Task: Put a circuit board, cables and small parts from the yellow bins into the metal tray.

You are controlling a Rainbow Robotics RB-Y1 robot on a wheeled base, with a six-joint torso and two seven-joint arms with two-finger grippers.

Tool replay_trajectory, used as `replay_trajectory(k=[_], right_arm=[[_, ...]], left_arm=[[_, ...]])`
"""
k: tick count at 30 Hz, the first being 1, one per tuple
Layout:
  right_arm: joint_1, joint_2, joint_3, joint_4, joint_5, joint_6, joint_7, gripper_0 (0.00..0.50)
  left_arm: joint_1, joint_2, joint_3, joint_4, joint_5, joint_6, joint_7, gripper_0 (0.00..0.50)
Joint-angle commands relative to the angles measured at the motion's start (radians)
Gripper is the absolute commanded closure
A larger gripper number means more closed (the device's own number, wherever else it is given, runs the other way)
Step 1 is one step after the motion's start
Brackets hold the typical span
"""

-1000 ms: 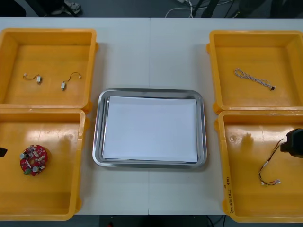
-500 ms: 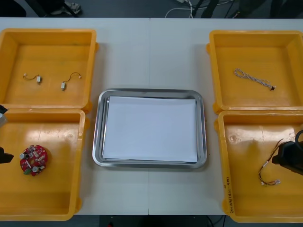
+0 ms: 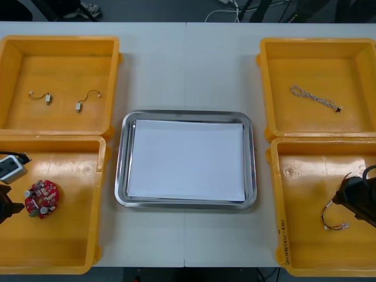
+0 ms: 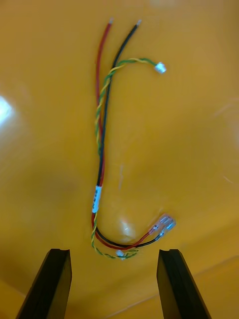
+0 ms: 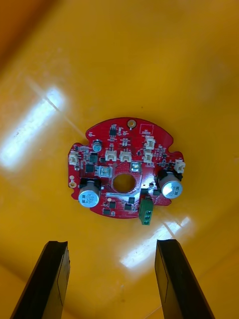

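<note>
- The circuit board (image 3: 42, 198) is lying flat on the floor of the near left bin (image 3: 70, 247), towards its left side. It is round, so it has no long axis. In the left wrist view the circuit board (image 5: 125, 169) is turning its green connector block towards the fingers.
- The left gripper (image 5: 110, 244) is hanging just short of the board with its jaws released, spread narrower than the board, and nothing is sitting between them. In the front view the left gripper (image 3: 6, 205) is showing at the bin's left edge, just beside the board.
- The red and yellow cable (image 4: 99, 149) is lying in the near right bin (image 3: 305, 247). Its long axis is running straight away from the fingers, with the bare ends farthest off and the curled connector end lying between the fingertips.
- The right gripper (image 4: 114, 251) is hovering over that curled end, jaws released, and is grasping nothing. From the front, the right gripper (image 3: 355, 200) is covering part of the cable (image 3: 332, 214).
- Compared with half a second ago, both grippers are reaching farther into their bins. The board and the cable are lying where they were.
- The tray (image 3: 120, 176) is sitting between the bins.
</note>
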Motion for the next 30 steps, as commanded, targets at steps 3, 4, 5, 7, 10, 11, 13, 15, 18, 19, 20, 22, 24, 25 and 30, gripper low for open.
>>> replay_trajectory(k=[3, 4, 5, 7, 10, 11, 13, 15, 18, 19, 20, 22, 24, 25, 30], right_arm=[[0.019, -0.002, 0.096, -0.026, 0.122, -0.050, -0.136, 0.000], [0.019, -0.002, 0.108, -0.023, 0.139, -0.050, -0.153, 0.000], [0.019, -0.002, 0.114, -0.015, 0.147, -0.054, -0.170, 0.000], [0.012, -0.002, 0.119, -0.001, 0.145, -0.065, -0.185, 0.000], [0.005, -0.002, 0.128, 0.026, 0.141, -0.093, -0.185, 0.000], [0.000, -0.002, 0.133, 0.035, 0.138, -0.105, -0.184, 0.000], [-0.006, -0.002, 0.140, 0.049, 0.138, -0.123, -0.182, 0.000], [-0.012, -0.002, 0.153, 0.058, 0.138, -0.137, -0.185, 0.000], [-0.021, -0.002, 0.160, 0.068, 0.135, -0.154, -0.184, 0.000], [-0.023, -0.002, 0.160, 0.069, 0.135, -0.157, -0.184, 0.000], [-0.024, -0.002, 0.160, 0.074, 0.133, -0.162, -0.182, 0.000], [-0.024, -0.002, 0.160, 0.081, 0.130, -0.173, -0.181, 0.000], [-0.024, -0.002, 0.166, 0.097, 0.125, -0.197, -0.182, 0.000], [-0.024, -0.002, 0.166, 0.098, 0.124, -0.203, -0.182, 0.000], [-0.024, 0.001, 0.169, 0.117, 0.118, -0.229, -0.185, 0.000]], left_arm=[[0.056, -0.002, -0.041, -0.003, -0.024, -0.055, -0.063, 0.000], [0.062, -0.002, -0.047, -0.002, -0.028, -0.069, -0.068, 0.000], [0.070, -0.002, -0.053, -0.002, -0.033, -0.081, -0.072, 0.000], [0.078, -0.002, -0.064, -0.002, -0.037, -0.098, -0.079, 0.000], [0.082, -0.002, -0.080, -0.002, -0.045, -0.107, -0.086, 0.000], [0.085, -0.002, -0.084, -0.002, -0.050, -0.112, -0.088, 0.000], [0.093, -0.002, -0.089, -0.002, -0.054, -0.126, -0.092, 0.000], [0.101, -0.002, -0.095, 0.000, -0.057, -0.140, -0.097, 0.000], [0.113, -0.002, -0.103, 0.003, -0.068, -0.158, -0.106, 0.000], [0.113, -0.002, -0.104, 0.006, -0.068, -0.159, -0.108, 0.000], [0.113, -0.002, -0.107, 0.011, -0.071, -0.163, -0.109, 0.000], [0.113, -0.002, -0.115, 0.020, -0.076, -0.178, -0.114, 0.000], [0.113, -0.001, -0.133, 0.046, -0.080, -0.218, -0.121, 0.000], [0.113, -0.002, -0.136, 0.050, -0.082, -0.227, -0.123, 0.000], [0.108, -0.002, -0.155, 0.069, -0.088, -0.253, -0.137, 0.000]])
